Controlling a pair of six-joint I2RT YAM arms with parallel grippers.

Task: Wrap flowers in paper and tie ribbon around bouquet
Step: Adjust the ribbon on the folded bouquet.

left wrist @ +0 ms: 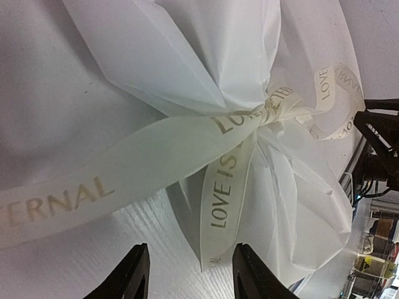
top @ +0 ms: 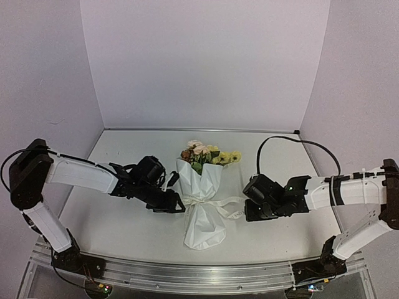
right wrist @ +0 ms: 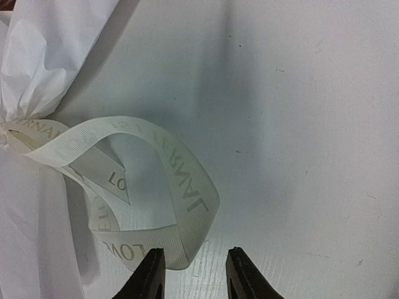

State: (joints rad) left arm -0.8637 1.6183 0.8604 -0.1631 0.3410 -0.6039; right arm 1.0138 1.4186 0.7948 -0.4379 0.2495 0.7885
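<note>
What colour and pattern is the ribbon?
The ribbon is cream with gold printed lettering; clearest in the left wrist view.

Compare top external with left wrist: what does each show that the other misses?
Only top external: the flowers above the paper rim, and the left arm. Only left wrist: printed lettering on the ribbon, reading LOVE IS, and the left end effector open, nothing between its fingers. Both: the ribbon tied around the white paper.

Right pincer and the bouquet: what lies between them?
A ribbon loop on the table, running from the bouquet to the open right pincer; right wrist view.
</note>
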